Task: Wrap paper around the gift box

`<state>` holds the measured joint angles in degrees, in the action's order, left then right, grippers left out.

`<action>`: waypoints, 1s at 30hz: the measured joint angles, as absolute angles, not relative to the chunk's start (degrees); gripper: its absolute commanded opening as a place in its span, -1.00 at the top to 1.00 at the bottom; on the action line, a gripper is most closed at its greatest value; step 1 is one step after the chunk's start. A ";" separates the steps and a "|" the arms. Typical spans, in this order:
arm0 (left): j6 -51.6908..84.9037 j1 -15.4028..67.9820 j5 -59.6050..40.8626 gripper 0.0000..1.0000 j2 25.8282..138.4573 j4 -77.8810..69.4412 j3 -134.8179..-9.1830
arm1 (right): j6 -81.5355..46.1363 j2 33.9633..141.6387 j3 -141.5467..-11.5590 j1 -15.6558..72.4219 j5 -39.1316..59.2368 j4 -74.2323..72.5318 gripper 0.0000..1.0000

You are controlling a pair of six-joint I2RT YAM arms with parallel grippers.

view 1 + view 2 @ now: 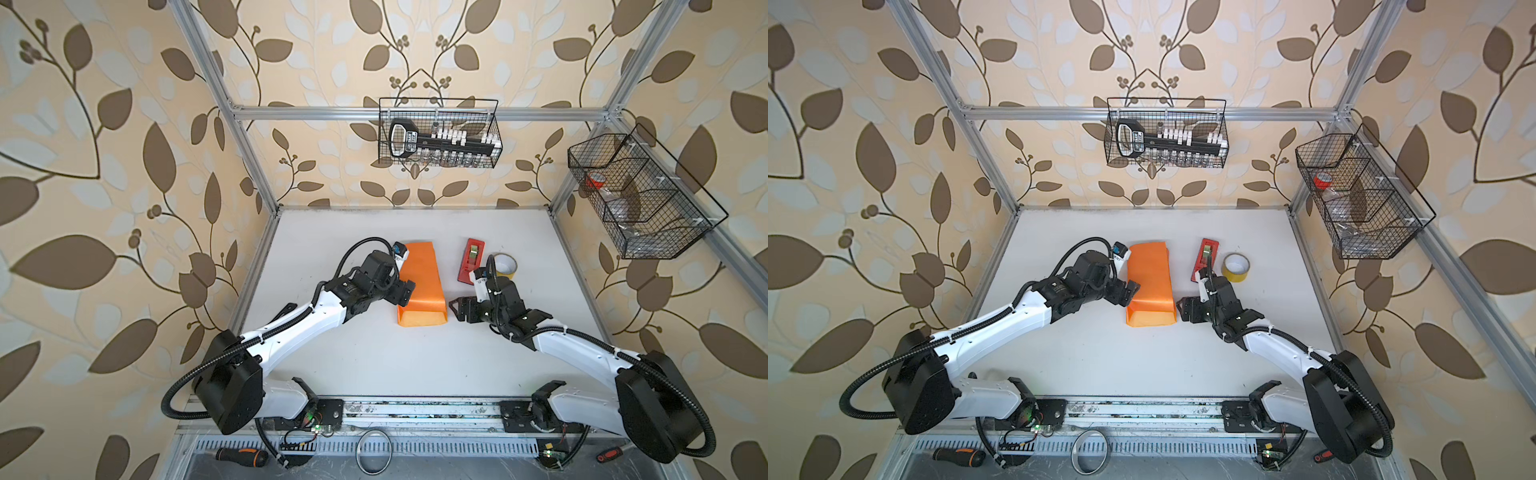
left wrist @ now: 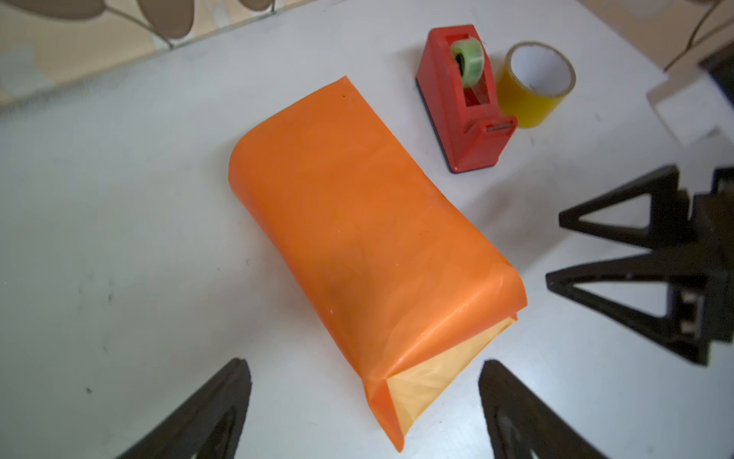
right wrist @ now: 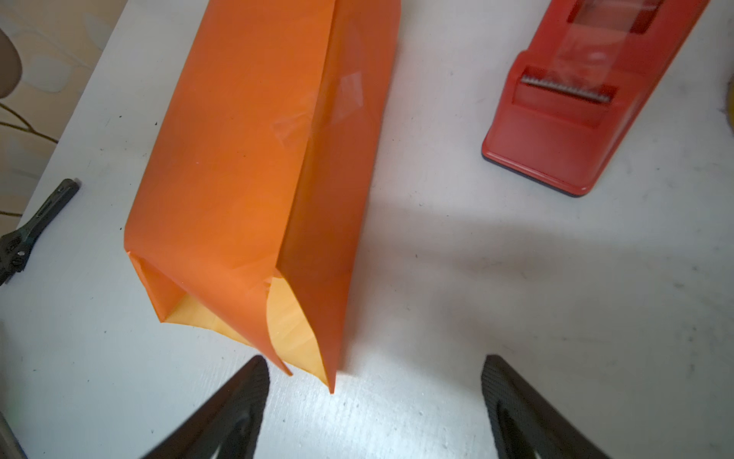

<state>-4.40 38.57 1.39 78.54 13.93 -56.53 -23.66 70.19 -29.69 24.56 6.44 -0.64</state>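
Closest to the lens, the dark fingers of the left gripper (image 2: 363,362) stand wide apart with nothing between them, hovering by the near end of the paper (image 2: 357,222). The right gripper (image 3: 375,357) is likewise spread and empty, just beside the same end on its right side and not touching it.

The paper forms a long orange tube lying flat on the white table (image 1: 374,361). It is about midway between the left and right edges, with its length running from the far edge toward the near one. A strip of clear tape (image 3: 341,99) crosses the lengthwise seam on top. The near end gapes open, showing the yellow-tan inner face. The box is not visible and is presumably inside the tube. A red dispenser (image 2: 460,103) and a yellow roll (image 2: 534,85) sit to the right of the tube, toward the far edge.

The paper looks thin, light and glossy, so it is likely slippery and quick to crease. The hollow end would probably collapse under pressure, staying firm only where the box backs it. The loose flaps at the open end seem the best place to pinch.
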 measured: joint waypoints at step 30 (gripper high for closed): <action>-46.54 38.65 -7.66 -0.92 101.43 17.85 -68.60 | -28.77 71.77 -26.09 23.55 8.32 -5.02 -0.72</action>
